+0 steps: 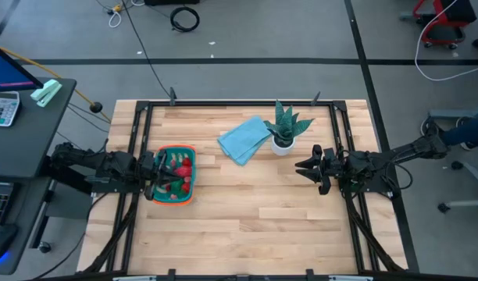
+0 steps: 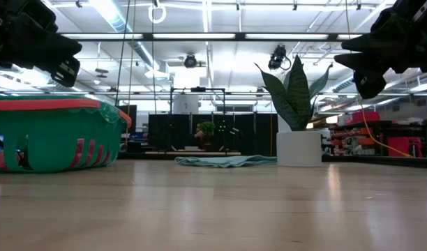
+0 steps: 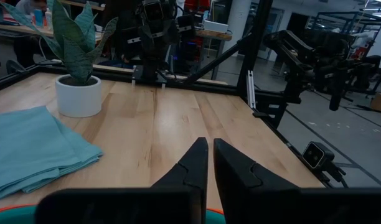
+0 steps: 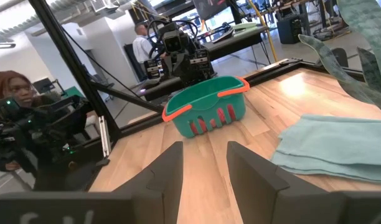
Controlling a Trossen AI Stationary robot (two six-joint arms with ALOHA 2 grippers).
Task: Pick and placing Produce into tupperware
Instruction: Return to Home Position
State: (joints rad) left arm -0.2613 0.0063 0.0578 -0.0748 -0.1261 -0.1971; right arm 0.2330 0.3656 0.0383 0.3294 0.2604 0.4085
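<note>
The teal tupperware (image 1: 176,147) with its orange rim stands on the table's left part. Red and pink produce (image 1: 177,170) lies inside it, and red pieces show through the slots in its wall (image 4: 215,118). My left gripper (image 1: 155,176) hangs level over the tupperware's left edge, its fingers (image 3: 210,142) shut with nothing between them. My right gripper (image 1: 300,166) hangs level above the table's right part, pointing toward the tupperware. It is open, and the gap between its fingers (image 4: 203,146) holds nothing.
A light blue folded cloth (image 1: 244,139) lies at the far middle, with a spiky green plant in a white pot (image 1: 284,133) to its right. A black frame (image 1: 333,117) borders the table. A person (image 4: 10,93) sits beyond the table's left side.
</note>
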